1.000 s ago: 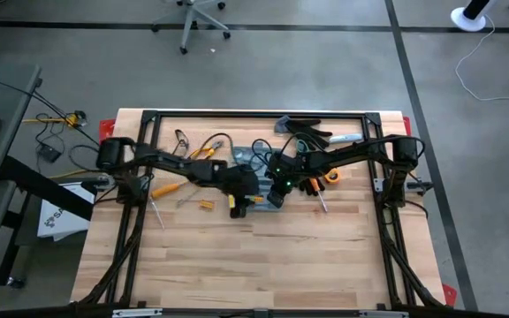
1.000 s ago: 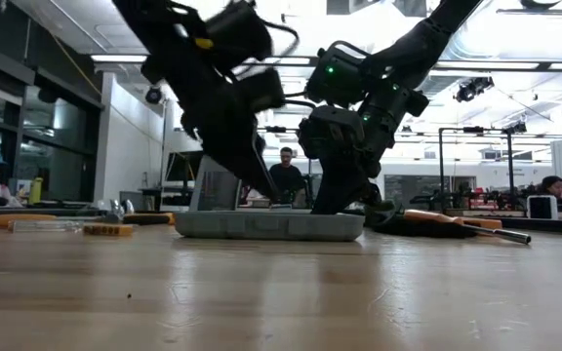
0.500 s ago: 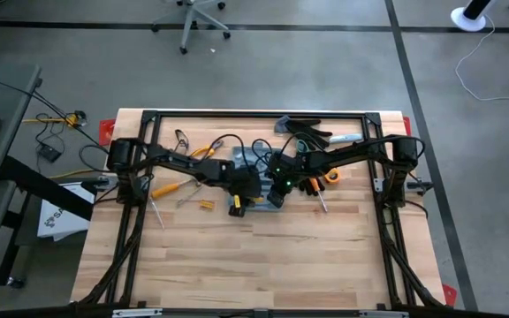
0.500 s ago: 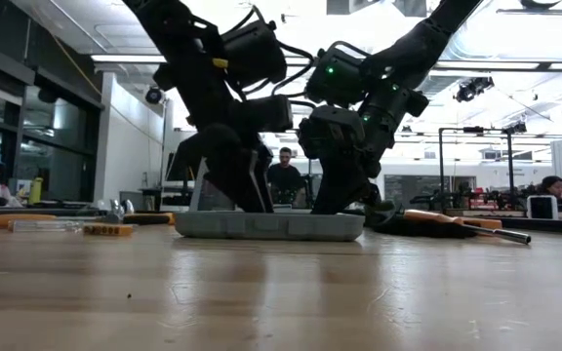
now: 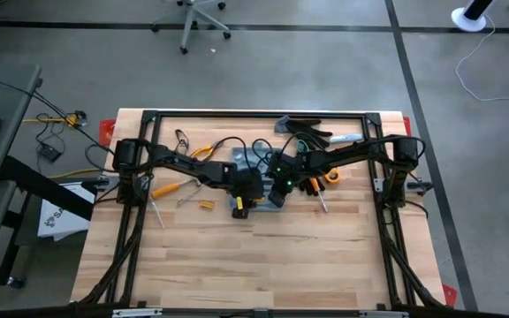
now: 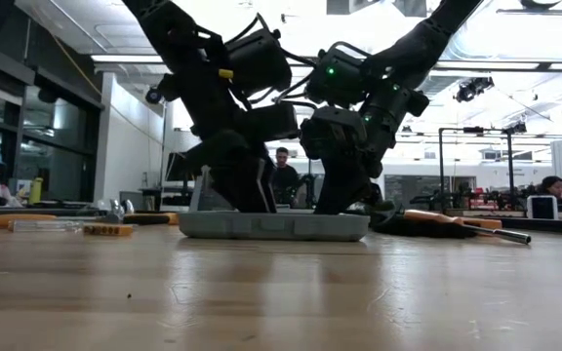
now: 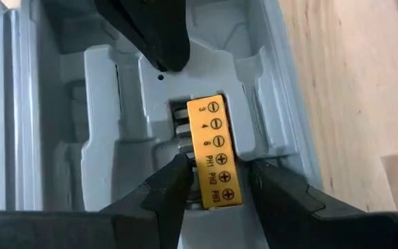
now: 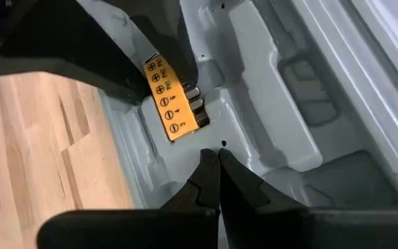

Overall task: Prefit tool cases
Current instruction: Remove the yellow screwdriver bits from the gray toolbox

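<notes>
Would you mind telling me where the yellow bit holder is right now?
The yellow bit holder sits in a moulded recess of the open grey-blue tool case near the table's middle, between the left gripper fingers, with the shut right gripper close by.

arms: black, jointed | cables: black loops | wrists: green LEDs lit

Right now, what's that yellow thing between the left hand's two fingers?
A yellow bit holder, marked with screwdriver symbols, sits in the open grey-blue case between the left hand's fingers; the left wrist view shows it.
</notes>
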`<action>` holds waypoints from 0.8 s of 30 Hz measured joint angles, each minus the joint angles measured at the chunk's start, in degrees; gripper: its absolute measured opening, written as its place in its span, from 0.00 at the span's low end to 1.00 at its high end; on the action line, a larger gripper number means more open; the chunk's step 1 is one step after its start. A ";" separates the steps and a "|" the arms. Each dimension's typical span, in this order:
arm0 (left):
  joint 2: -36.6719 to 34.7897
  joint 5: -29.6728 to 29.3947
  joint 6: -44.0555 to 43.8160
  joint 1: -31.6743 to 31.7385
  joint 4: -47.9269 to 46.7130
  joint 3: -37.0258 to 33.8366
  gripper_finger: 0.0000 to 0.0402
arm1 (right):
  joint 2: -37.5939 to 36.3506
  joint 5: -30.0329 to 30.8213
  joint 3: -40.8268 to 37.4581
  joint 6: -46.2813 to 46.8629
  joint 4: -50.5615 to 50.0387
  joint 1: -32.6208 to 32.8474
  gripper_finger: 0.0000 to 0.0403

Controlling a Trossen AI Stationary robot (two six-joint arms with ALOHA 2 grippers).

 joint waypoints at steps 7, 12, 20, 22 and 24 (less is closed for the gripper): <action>-0.83 -2.82 -1.29 -0.07 -0.27 -0.15 0.37 | -0.02 0.55 0.00 0.03 0.13 0.00 0.00; -2.42 -4.06 -1.44 0.02 0.03 -0.38 0.37 | -0.02 0.94 0.00 0.03 0.44 -0.04 0.00; -0.83 -4.28 -2.82 0.07 -0.25 -0.21 0.37 | -0.02 0.92 0.00 0.03 0.57 -0.02 0.00; -0.52 -4.28 -3.07 0.07 -0.05 -0.16 0.37 | -0.02 0.92 0.00 0.03 0.57 -0.02 0.00; -0.22 -4.30 -3.22 0.07 0.22 -0.14 0.37 | -0.02 0.90 0.00 0.03 0.55 -0.02 0.00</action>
